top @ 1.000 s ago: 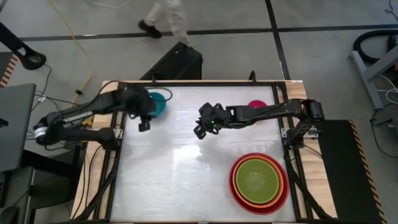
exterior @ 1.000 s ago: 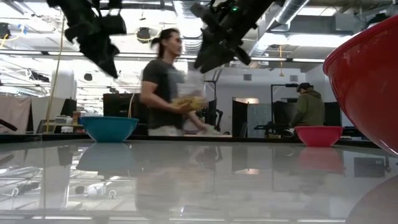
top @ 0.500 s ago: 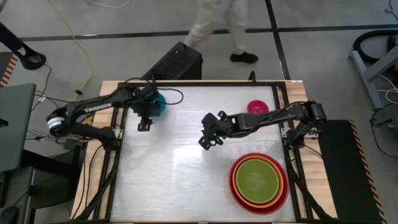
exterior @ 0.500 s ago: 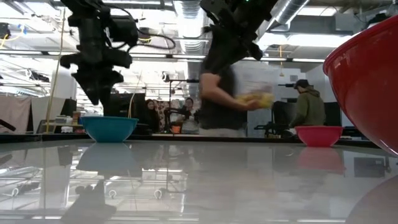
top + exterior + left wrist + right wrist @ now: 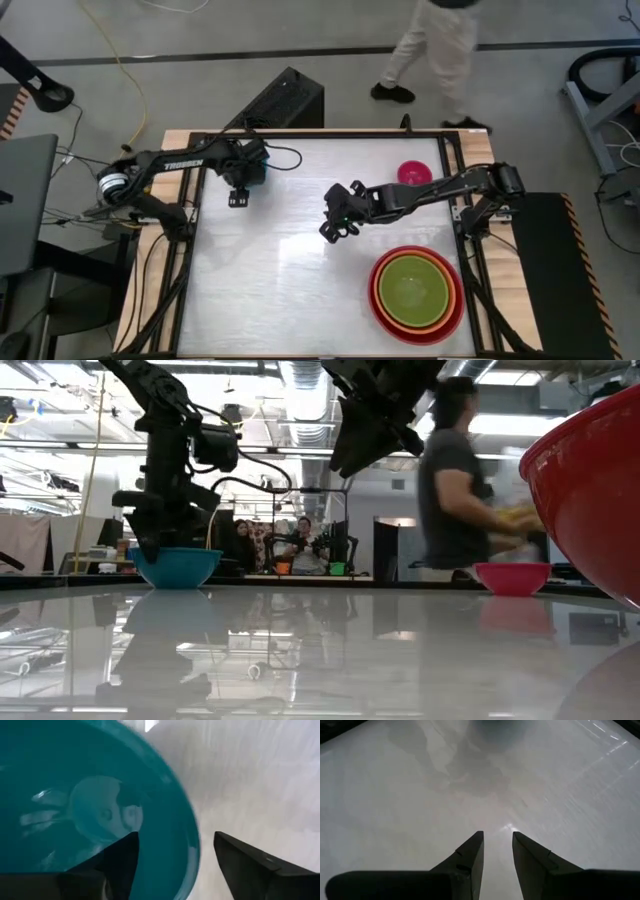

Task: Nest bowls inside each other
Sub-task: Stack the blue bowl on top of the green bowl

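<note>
The teal bowl [image 5: 90, 815] stands on its base at the table's far left [image 5: 259, 171] and is mostly hidden under my left arm in the high view. My left gripper [image 5: 175, 855] points straight down and is open. One finger is inside the bowl and one outside, astride the rim [image 5: 192, 845], and I see no touch. In the low view the left gripper [image 5: 150, 540] is over the bowl's left part [image 5: 176, 567]. My right gripper [image 5: 335, 215] hangs above the table's middle, slightly open, with nothing in it [image 5: 497, 845]. The pink bowl [image 5: 413, 172] stands at the far right. The green bowl [image 5: 413, 290] sits nested in the orange and red bowls [image 5: 378, 300].
The red bowl's wall [image 5: 590, 480] looms at the near right in the low view. A person [image 5: 440, 50] walks past beyond the table's far edge. Bare white tabletop [image 5: 280, 280] lies between the bowls.
My left gripper has come down from high above the table to the teal bowl's rim and has tipped until it points straight down. My right gripper has drifted a little toward the near right. The person has walked from left to right behind the table.
</note>
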You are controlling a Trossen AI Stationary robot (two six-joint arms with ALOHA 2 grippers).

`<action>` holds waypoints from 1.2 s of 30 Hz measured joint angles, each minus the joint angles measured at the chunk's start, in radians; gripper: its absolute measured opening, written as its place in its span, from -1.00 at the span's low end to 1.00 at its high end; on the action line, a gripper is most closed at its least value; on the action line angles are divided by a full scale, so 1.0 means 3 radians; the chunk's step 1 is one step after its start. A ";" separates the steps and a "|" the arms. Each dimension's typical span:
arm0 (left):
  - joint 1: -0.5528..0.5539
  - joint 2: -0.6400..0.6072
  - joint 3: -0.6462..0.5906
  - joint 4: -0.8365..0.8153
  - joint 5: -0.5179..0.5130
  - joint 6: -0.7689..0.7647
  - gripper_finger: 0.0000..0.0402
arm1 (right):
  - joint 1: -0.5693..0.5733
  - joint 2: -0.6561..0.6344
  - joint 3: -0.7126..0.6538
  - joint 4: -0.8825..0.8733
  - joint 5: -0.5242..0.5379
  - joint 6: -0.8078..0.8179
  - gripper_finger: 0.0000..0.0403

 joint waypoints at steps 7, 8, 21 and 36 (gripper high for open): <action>-0.0003 0.0086 0.0000 0.0027 0.0012 -0.0003 -0.42 | 0.0054 0.0000 -0.0001 -0.0022 0.0001 0.0083 -0.39; -0.0003 0.0086 0.0000 0.0026 0.0011 0.0006 -0.57 | 0.0073 0.0000 -0.0001 -0.0043 0.0001 0.0091 -0.39; -0.0354 -0.0030 0.0285 -0.0539 -0.0146 0.0028 -0.98 | 0.0222 -0.0161 -0.0004 -0.1046 0.0292 0.0660 -0.39; -0.2736 -0.0265 0.0280 -0.0029 -0.1005 -0.0247 -0.99 | 0.0250 -0.1283 -0.0798 -0.0894 0.0935 0.1632 -0.39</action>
